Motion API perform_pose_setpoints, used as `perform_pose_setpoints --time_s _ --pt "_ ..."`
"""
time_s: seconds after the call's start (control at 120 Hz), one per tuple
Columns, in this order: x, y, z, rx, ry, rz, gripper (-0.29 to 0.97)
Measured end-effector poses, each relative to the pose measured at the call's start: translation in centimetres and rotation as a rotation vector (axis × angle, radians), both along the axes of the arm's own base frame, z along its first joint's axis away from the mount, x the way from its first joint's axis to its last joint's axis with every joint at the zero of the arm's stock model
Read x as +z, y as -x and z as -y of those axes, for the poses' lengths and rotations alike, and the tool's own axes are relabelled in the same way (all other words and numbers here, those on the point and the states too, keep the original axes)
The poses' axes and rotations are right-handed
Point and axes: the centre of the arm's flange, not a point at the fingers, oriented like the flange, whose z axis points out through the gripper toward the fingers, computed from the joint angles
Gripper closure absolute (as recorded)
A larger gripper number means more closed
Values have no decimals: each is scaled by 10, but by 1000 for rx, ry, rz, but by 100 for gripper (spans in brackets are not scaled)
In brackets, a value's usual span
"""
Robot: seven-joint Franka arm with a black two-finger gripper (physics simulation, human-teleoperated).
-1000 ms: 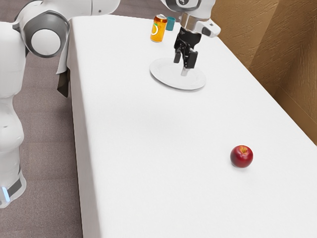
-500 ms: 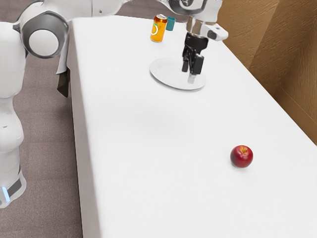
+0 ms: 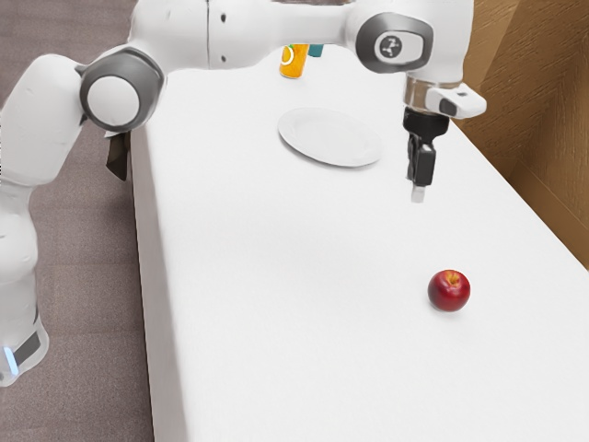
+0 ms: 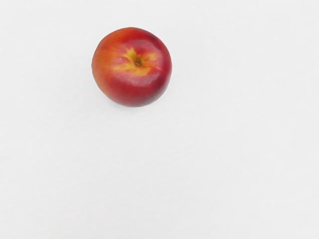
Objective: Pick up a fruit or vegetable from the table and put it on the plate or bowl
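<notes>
A red apple (image 3: 449, 290) with a yellow patch round its stem lies on the white table, toward the exterior view's lower right. In the wrist view the apple (image 4: 132, 66) rests alone on the bare tabletop. A white plate (image 3: 329, 136) sits farther back with nothing on it. My gripper (image 3: 419, 189) hangs above the table between plate and apple, to the right of the plate, pointing down. It is open and holds nothing. Its fingers line up edge-on from this side.
An orange drink can (image 3: 294, 57) and a teal cup (image 3: 317, 48) stand behind the plate, partly hidden by my arm. The table's right edge runs close to a brown wall (image 3: 543, 110). Bare white tabletop (image 3: 276, 276) spreads left of the apple.
My gripper has left the spot over the plate and swung toward the exterior view's right and nearer the apple. The arm now stretches across the table's back. Apple and plate stayed put.
</notes>
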Motion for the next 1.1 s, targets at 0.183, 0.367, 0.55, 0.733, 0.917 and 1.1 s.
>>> perform_pose_setpoints --time_s 0.183,0.367,0.55,0.733,0.917,1.1 --pt "-29 -44 9 11 22 93 0" --pt "-74 -78 11 40 31 158 0" --pt "-112 -100 27 51 41 210 0" --pt "-126 -109 36 65 29 252 0" --pt "-152 -117 35 79 40 240 0" --pt "-165 -120 37 85 55 224 0"
